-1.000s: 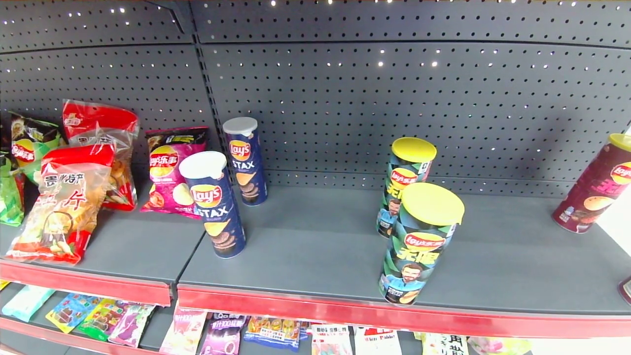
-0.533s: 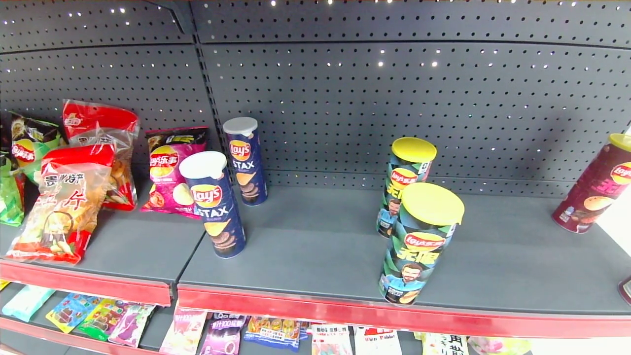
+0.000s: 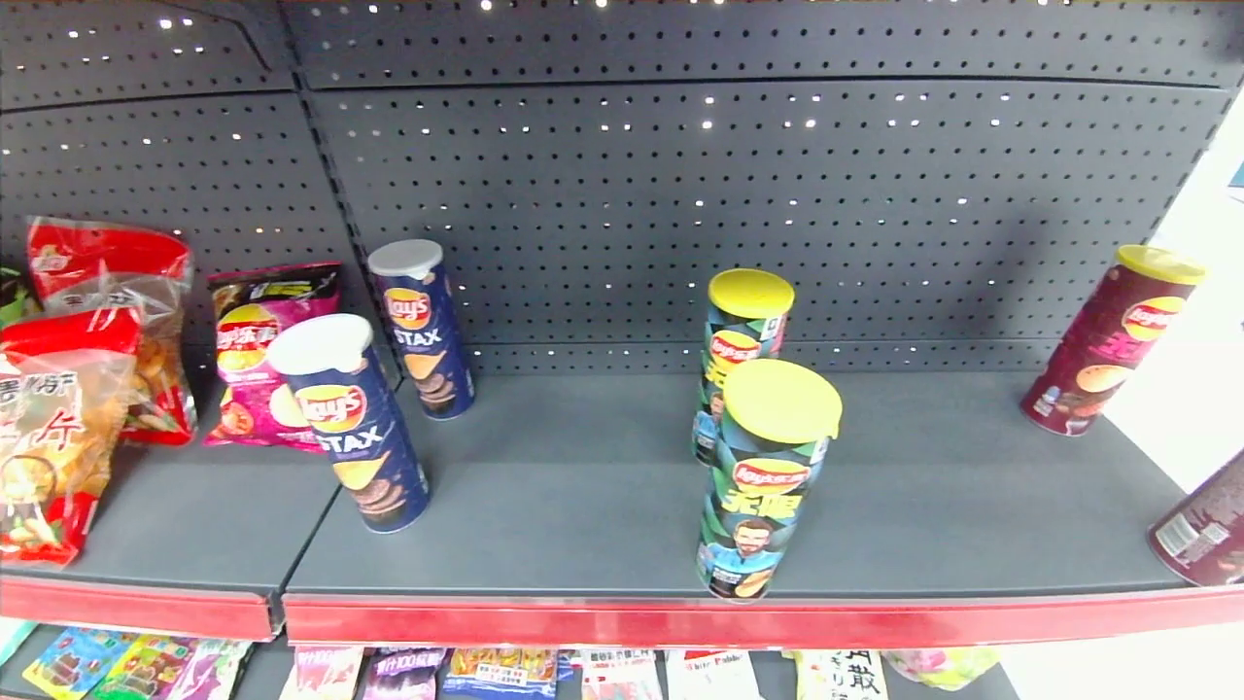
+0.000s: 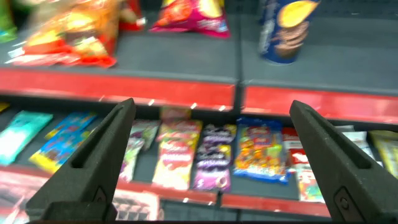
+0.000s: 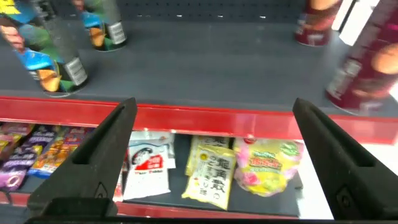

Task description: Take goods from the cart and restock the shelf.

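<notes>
We've got the shelf (image 3: 583,486) carrying, from the left, snack bags (image 3: 58,418), 2 blue cans (image 3: 355,428), 2 green yellow-lidded cans (image 3: 768,476) and 2 maroon cans (image 3: 1108,340), while our left gripper (image 4: 211,109) and right gripper (image 5: 214,106) both hang spread wide and empty facing its red front edge.

From the head we look forward and slightly down onto the shelf (image 3: 603,506), close before it. Our two wrist cameras sit lower, facing its red front edge (image 4: 155,93) and the packets (image 4: 205,155) beneath. With the head view, the left one shares the front blue can (image 3: 350,428), and the right one shares the front green can (image 3: 768,476).
</notes>
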You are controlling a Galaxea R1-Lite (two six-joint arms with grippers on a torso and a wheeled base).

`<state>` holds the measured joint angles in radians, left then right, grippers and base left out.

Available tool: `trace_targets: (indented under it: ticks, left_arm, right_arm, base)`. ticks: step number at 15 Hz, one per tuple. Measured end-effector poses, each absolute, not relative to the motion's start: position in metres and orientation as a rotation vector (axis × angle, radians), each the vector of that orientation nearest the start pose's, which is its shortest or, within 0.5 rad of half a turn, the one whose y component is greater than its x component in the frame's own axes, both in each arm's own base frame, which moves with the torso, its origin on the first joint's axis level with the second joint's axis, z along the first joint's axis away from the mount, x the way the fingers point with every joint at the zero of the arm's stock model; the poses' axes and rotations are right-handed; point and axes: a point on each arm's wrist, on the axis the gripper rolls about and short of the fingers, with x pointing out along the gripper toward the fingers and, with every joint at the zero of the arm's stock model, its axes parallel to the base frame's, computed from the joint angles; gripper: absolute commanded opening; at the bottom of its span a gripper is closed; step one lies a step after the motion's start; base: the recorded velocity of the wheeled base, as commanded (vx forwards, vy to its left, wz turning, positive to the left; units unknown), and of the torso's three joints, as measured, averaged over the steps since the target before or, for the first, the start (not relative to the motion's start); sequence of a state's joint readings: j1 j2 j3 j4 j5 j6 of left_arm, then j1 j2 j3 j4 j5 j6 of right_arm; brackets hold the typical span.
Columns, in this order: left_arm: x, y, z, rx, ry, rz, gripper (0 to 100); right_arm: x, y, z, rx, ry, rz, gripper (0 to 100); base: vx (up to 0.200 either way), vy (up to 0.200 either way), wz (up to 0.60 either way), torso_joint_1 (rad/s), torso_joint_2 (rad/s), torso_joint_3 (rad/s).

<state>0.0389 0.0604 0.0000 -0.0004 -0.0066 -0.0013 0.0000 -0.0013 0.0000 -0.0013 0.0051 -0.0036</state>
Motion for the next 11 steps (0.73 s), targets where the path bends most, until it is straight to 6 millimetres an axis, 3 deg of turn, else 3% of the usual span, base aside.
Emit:
trace_targets:
  ticks: [11]
  left_arm:
    - [-0.0182,-0.0008,0.0768,-0.003,0.06,0.033,100]
  right_arm:
    - [-0.0229,0.0001,0.0756,-0.006,-0.003,0.004,100]
  base:
    - [0.0,0.0,0.0,0.0,0.0,0.0]
